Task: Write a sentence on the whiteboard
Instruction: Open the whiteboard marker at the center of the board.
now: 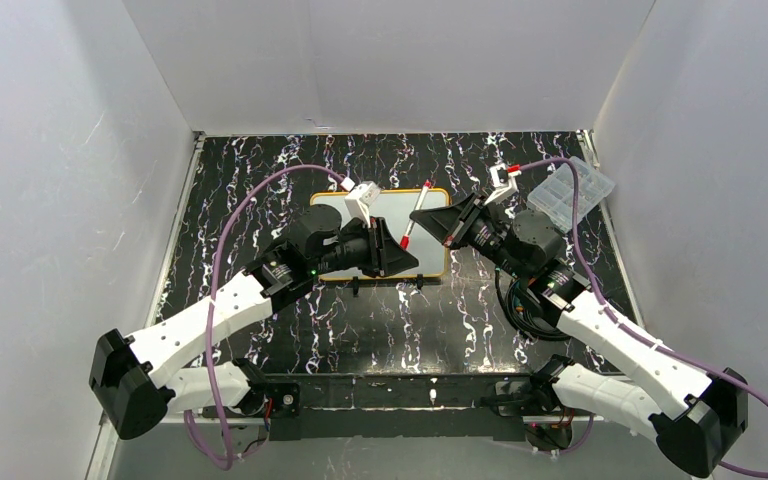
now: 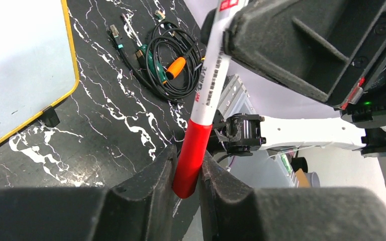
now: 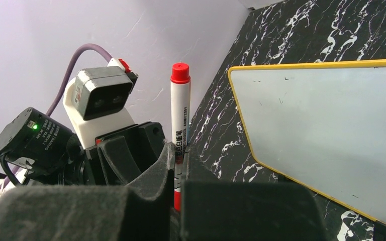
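Your left gripper is pinched on the red cap of the marker, and your right gripper is closed and empty beside its white barrel just beyond, the two claws facing each other. The marker's long axis runs from the cap at the left claw, past the right claw, to its red tail, so once the right claw holds the barrel, pulling the claws apart along that line should free the cap. The whiteboard lies flat just below both, blank, and the right arm looks best placed to write.

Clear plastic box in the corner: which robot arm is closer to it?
Right. The right arm bends just beside the box; the left arm is over the whiteboard's other end, farther away.
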Robot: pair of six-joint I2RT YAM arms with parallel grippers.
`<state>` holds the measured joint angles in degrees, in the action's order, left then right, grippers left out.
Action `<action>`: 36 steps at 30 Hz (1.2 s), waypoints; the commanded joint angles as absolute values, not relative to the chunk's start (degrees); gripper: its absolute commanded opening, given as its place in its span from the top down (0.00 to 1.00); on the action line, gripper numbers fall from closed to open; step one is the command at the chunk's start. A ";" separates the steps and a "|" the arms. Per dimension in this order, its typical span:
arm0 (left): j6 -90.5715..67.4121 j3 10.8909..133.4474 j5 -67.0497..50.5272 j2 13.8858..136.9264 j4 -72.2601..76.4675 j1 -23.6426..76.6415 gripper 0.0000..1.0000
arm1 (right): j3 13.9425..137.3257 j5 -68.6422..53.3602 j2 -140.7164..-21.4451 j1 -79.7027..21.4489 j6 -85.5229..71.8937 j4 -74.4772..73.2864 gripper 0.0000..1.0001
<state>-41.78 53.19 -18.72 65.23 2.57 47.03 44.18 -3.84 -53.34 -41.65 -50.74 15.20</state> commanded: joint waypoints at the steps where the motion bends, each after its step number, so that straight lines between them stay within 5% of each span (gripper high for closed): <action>1: -39.98 55.10 -18.96 63.98 3.60 47.18 0.84 | 44.57 -4.92 -52.09 -41.92 -49.88 16.87 0.99; 4: -38.33 55.21 -18.87 63.13 3.37 47.10 1.00 | 43.99 -5.13 -52.21 -41.90 -49.87 16.69 0.99; 9: -30.75 58.75 -22.58 62.31 -5.08 45.44 1.00 | 46.11 -6.80 -52.53 -41.92 -47.61 10.28 0.97; 15: -19.49 61.08 -36.63 61.82 -17.24 37.92 1.00 | 52.28 -13.18 -53.71 -40.52 -39.08 -0.80 0.40; 22: -3.29 63.23 -48.88 61.61 -30.42 36.67 1.00 | 58.80 -34.07 -58.14 -32.46 -31.74 -11.90 0.12; 30: 1.75 61.75 -53.64 61.13 -33.30 36.65 1.00 | 59.43 -44.11 -58.85 -30.32 -32.72 -7.26 0.07; 36: 5.69 63.13 -54.78 62.35 -38.11 36.65 1.00 | 59.48 -50.72 -62.66 -30.76 -31.78 -10.60 0.19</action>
<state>1.87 61.23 -51.31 63.00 -33.54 36.84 57.25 -44.16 -60.38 -30.46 -33.98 -8.75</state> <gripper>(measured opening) 0.152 0.836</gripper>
